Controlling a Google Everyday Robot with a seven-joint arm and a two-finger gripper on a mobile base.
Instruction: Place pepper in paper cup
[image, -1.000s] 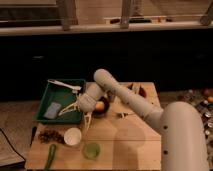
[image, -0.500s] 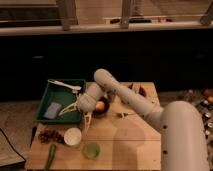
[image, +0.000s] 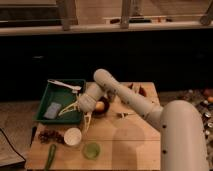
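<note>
no movement; claw (image: 79, 112) over green tray (image: 44, 102)

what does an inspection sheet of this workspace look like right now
surface: wooden table, partly covered.
job's things: pepper lies flat at the front left corner; paper cup upright just right of it, apart from it, no pepper inside.
clutter: green tray with a white utensil across its back rim; translucent green cup; orange fruit; dark red cluster.
grippers: gripper open, over the tray's right front edge, holding nothing.
cables: nothing seen.
surroundings: dark counter front behind.
</note>
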